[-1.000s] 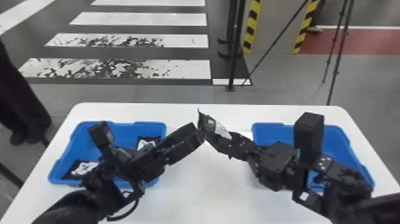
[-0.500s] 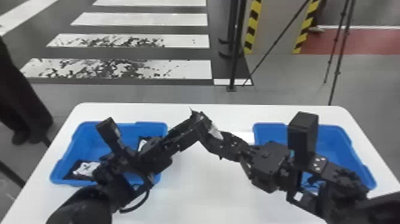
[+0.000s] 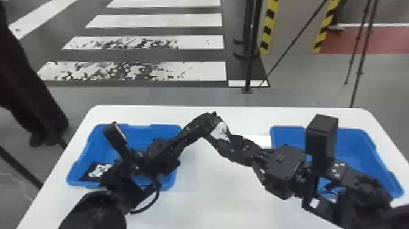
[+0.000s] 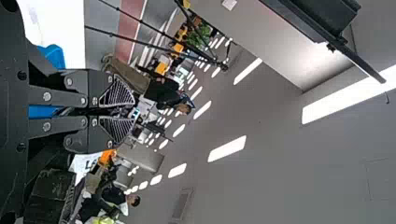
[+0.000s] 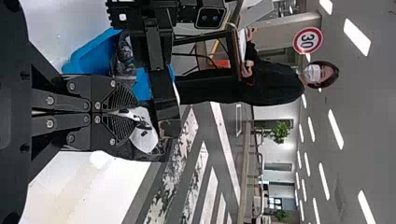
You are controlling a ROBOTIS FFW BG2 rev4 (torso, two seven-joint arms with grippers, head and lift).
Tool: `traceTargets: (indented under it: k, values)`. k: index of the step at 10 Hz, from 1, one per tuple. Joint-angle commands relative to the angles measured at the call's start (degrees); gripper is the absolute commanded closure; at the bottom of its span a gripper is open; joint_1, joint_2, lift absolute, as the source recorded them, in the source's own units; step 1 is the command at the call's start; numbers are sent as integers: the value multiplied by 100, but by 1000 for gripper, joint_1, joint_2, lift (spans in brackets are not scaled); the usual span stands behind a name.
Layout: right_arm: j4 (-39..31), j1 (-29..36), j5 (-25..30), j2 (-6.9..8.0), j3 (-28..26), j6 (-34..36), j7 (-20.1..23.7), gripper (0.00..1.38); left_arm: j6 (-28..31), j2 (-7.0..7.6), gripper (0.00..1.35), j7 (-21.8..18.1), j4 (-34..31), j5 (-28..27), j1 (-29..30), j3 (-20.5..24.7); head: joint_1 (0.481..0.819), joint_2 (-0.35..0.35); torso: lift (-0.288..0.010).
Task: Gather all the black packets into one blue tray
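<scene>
The left gripper (image 4: pixel 124 112) has moved sideways to the black-and-white plastic packet (image 5: pixel 144 136) clamped in the right gripper (image 5: pixel 127 113). Its fingers have come together, apparently on the packet's edge, suggesting handover towards the rectangular blue tray (image 3: pixel 100 144) below and left of it. Fingertips obscure that edge; the arm hides part of the tray.

White crosswalk stripes (image 3: pixel 210 70) lie at far left, the nearer ones worn; to their right stand a black pole (image 3: pixel 250 61), yellow-and-black striping (image 3: pixel 268 30) and thin tripod legs (image 3: pixel 359 73), near red flooring (image 3: pixel 386 39)
</scene>
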Motion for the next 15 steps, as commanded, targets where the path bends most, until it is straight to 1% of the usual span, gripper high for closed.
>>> traceTargets:
  k: [1,2,3,4,5,6,7,8,9,10,11,12,13,14,15]
  values:
    - [127,6,-219,8,-2,-229,-2,892,38,4,1202,-30,-7,13,-2,2,695,56,-110]
    - [113,20,-231,17,-36,-257,-2,897,-61,4,1204,-74,-7,24,-2,2,695,61,-110]
    - [141,91,-345,26,-116,-257,-11,720,-300,4,1204,-83,-7,-10,12,36,695,62,-110]
    - [183,189,-357,78,-345,-356,-11,410,-454,4,1204,-118,-7,-170,26,208,695,65,-110]
    - [211,372,-414,122,-619,-539,-20,200,-539,30,1204,-162,-21,-227,40,345,695,65,-110]
    - [281,569,-562,184,-893,-679,-37,93,-595,57,1204,-197,-21,-273,111,527,695,61,-110]
    - [380,836,-779,281,-1236,-862,-72,104,-637,92,1204,-258,-21,-478,195,836,695,53,-110]
    - [380,1117,-848,386,-1556,-947,-99,104,-679,136,1204,-302,-21,-764,279,1179,695,48,-110]
    - [394,1328,-905,456,-1796,-1003,-125,105,-736,189,1204,-346,-21,-1084,336,1522,695,48,-110]
    - [380,1525,-928,509,-2001,-1017,-116,105,-764,224,1204,-346,-21,-1541,336,1887,695,52,-110]
    - [394,1638,-974,527,-2093,-1017,-116,105,-778,250,1202,-346,-7,-2158,308,2287,695,62,-110]
    - [394,1736,-985,535,-2139,-1017,-116,107,-722,312,1202,-302,21,-2649,251,2538,695,84,-110]
    - [394,1806,-1042,553,-2230,-1017,-116,107,-806,356,1190,-214,246,-2603,181,2584,695,117,-110]
    - [422,1975,-1168,650,-2481,-1031,-169,107,-679,356,660,-48,359,-2569,209,2676,695,133,-110]
    - [267,2228,-1248,782,-2733,-1157,-327,104,-581,312,96,-12,359,-2661,350,2824,695,148,-110]
